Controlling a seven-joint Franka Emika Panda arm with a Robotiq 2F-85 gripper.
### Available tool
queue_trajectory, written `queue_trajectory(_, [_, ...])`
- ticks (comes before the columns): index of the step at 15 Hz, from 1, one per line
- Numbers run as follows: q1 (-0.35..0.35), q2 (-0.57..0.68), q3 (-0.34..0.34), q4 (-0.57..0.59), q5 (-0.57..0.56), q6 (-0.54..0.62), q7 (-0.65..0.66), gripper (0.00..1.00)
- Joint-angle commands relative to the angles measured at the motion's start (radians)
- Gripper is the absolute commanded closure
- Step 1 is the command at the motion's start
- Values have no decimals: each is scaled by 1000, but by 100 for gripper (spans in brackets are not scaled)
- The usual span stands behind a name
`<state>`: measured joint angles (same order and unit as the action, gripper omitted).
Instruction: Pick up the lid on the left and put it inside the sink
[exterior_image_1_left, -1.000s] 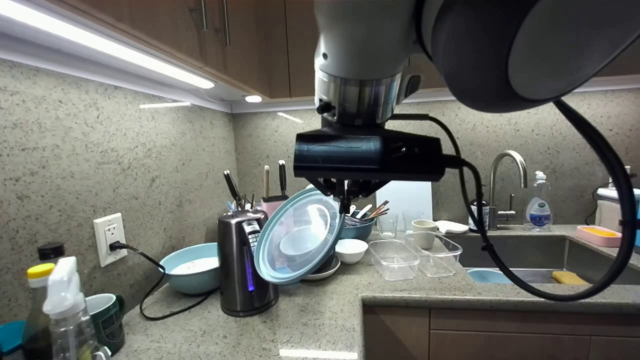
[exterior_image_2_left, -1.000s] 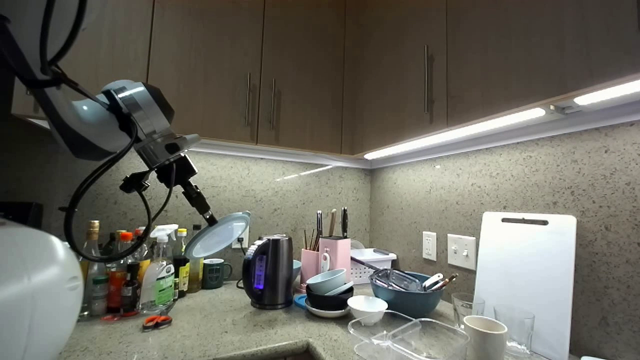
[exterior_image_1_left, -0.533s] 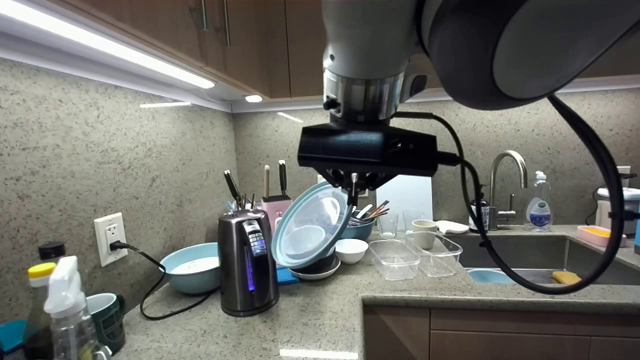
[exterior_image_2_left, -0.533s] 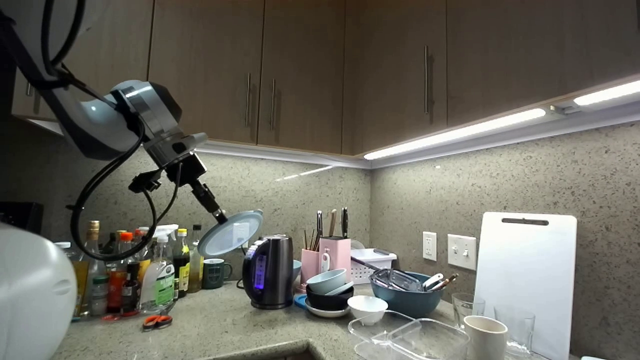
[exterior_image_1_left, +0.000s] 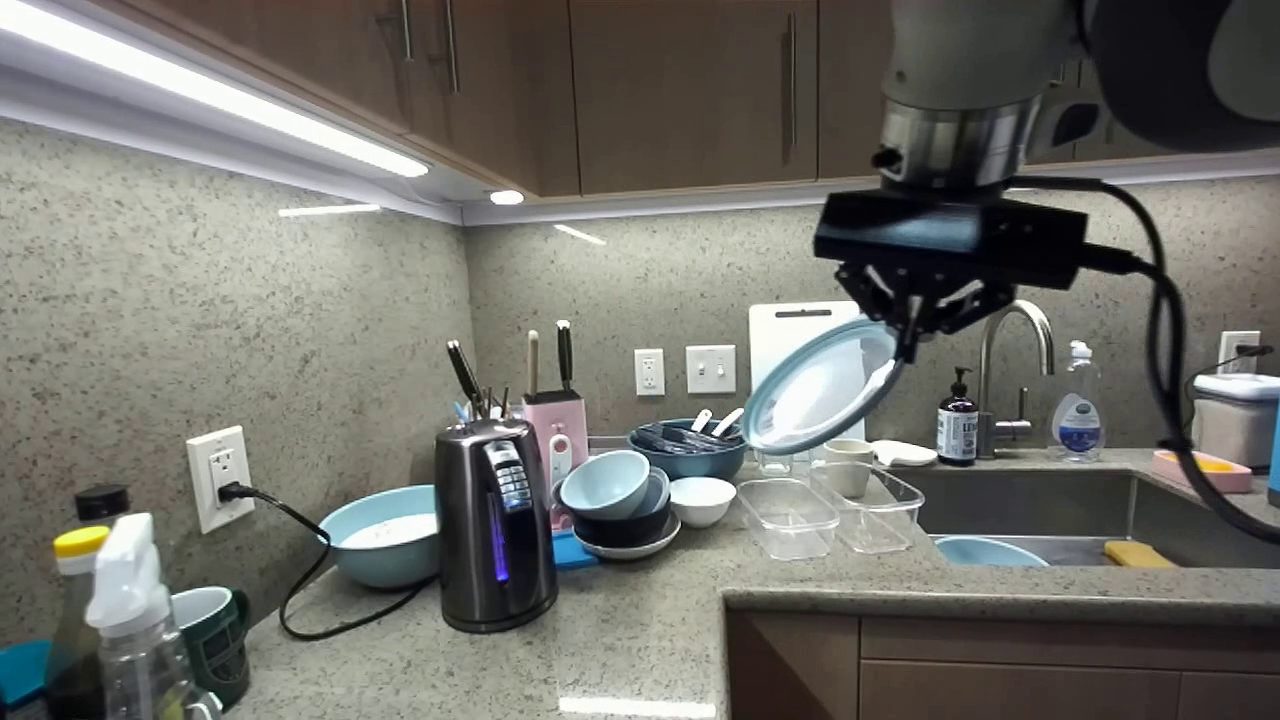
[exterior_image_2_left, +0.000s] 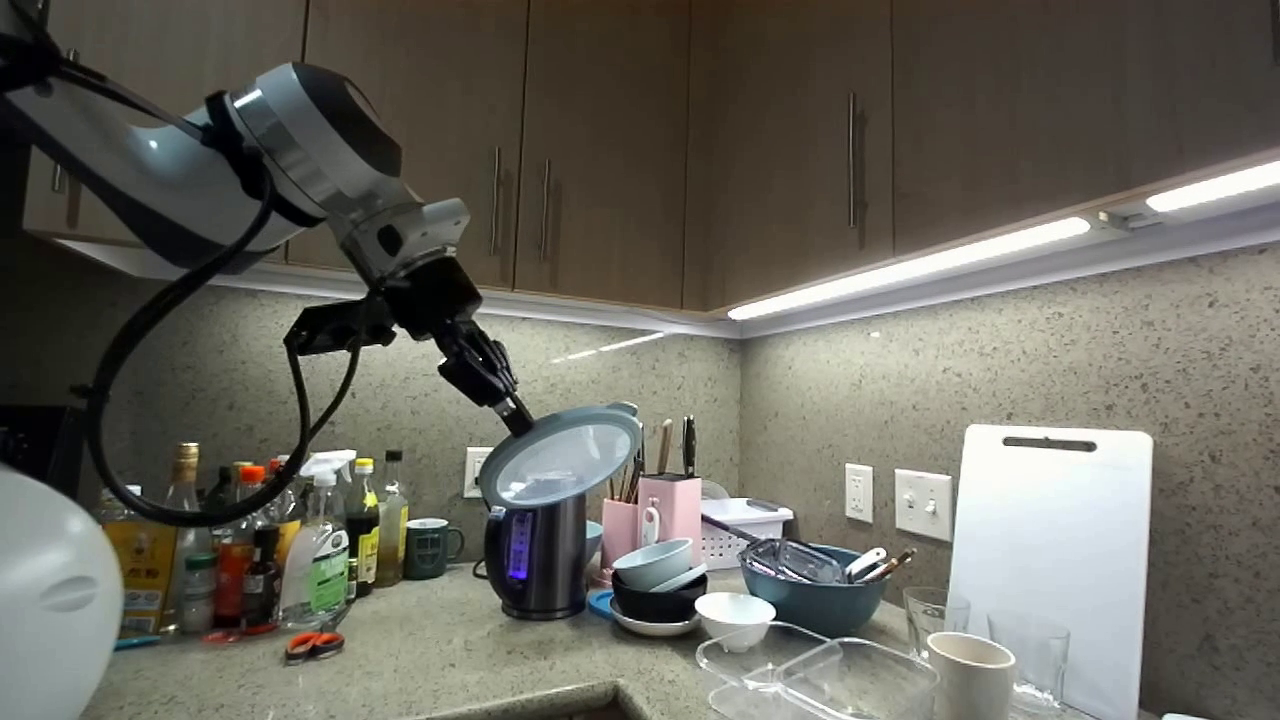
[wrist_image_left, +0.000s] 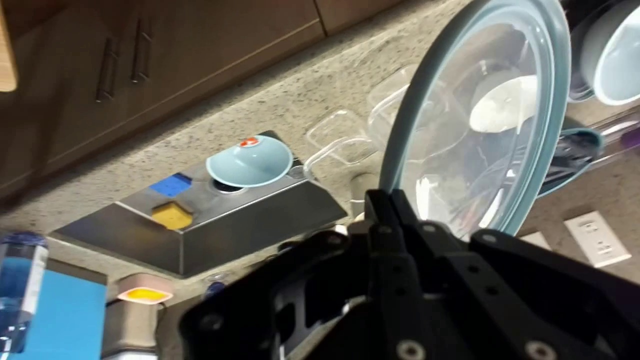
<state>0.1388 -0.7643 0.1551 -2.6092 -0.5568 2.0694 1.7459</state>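
Round translucent lid (exterior_image_1_left: 825, 388), pinched, metal sink (exterior_image_1_left: 1030, 503)

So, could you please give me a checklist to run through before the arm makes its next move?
1. Slim black fingers shut on the edge of the round, pale-blue-rimmed clear lid: ok.
2. Lid off the speckled grey countertop: ok, it hangs tilted in the air.
3. Lid over the rectangular grey steel sink: not ok, it hangs off to one side.
4. Sink floor free for the lid: not ok, a round light-blue bowl and a yellow sponge are in there.
5. Grip firm enough not to slip: cannot tell from these pictures.
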Motion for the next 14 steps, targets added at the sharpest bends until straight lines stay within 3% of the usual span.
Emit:
queue_trajectory(1, [-65, -63, 25, -41, 39, -10, -22, 97])
queue_trajectory(4, [-82, -184, -5, -126, 46, -25, -27, 97])
queue_trajectory(8, [-82, -199, -3, -137, 47, -25, -27, 99])
queue_trajectory(11, [-190, -217, -51, -133, 77, -37, 14, 99])
queue_trajectory(14, [-335, -282, -146, -164, 59, -48, -25, 99])
